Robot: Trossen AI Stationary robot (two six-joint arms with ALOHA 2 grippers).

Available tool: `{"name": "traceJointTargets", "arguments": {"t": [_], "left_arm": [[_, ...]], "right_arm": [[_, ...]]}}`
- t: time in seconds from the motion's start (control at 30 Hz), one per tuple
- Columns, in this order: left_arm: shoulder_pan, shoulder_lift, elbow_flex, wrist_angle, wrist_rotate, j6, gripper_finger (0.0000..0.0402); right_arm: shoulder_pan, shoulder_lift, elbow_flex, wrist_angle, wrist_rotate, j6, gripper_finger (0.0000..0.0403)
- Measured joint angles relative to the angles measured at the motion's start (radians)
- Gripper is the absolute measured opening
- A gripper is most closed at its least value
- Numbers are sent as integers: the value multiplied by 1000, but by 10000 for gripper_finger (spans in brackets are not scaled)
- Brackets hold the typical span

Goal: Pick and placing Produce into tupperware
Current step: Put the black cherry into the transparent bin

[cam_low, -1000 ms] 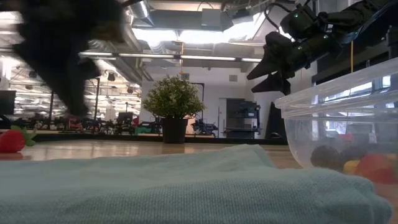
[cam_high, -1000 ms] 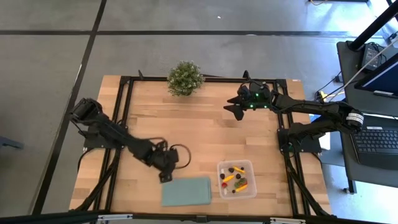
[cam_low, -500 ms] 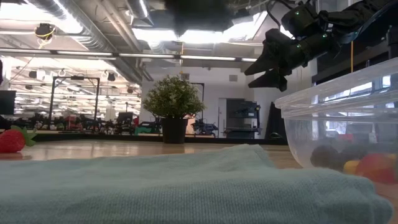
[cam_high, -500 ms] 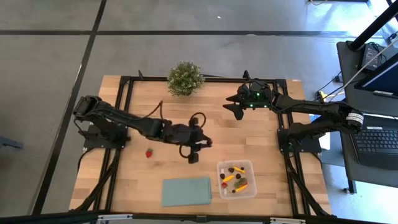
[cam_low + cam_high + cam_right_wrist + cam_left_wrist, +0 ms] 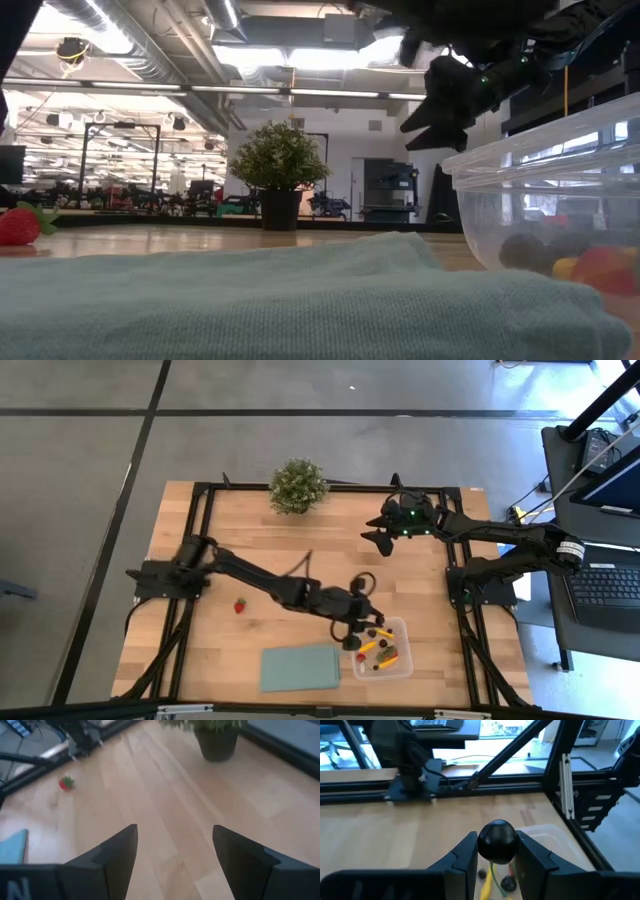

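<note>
The clear tupperware [image 5: 383,648] stands near the table's near right corner and holds dark berries, yellow-orange pieces and a strawberry; it also shows in the left wrist view [image 5: 546,833] and the low view [image 5: 545,200]. My left gripper [image 5: 352,632] hovers over its left rim, shut on a dark round berry [image 5: 496,841]. One red strawberry [image 5: 239,605] lies on the wood at the left, also in the low view [image 5: 18,226]. My right gripper [image 5: 375,532] waits open and empty above the far right of the table. My left gripper pinches the dark round berry by its two opposite sides [image 5: 482,845] between its two fingers. The fingers slant down from the table's left side. The berry is lifted clear, above the tupperware's left rim.
A pale-green cloth [image 5: 300,667] lies flat at the near edge, left of the tupperware. A bushy potted plant [image 5: 297,485] stands at the far edge. Black frame rails run along the table's edges. Bare wood lies in the table's middle.
My left gripper has travelled from above the pale-green cloth toward the table's right edge and now hovers over the tupperware's left rim. As the arm stretched out, it uncovered the strawberry lying on the wood at the left.
</note>
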Motion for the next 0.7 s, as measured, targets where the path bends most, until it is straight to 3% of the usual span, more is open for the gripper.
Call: {"name": "traceJointTargets", "arguments": {"t": [0.17, 0.33, 0.7], "left_arm": [[-13, 133, 107, 4, 76, -56, 94], [-10, 199, 135, 5, 138, -132, 94], [-18, 253, 135, -29, 145, -215, 107]], "right_arm": [[0, 0, 0, -83, 0, -1, 259], [0, 0, 0, -136, 0, -2, 259], [0, 0, 0, -144, 0, 0, 259]]}}
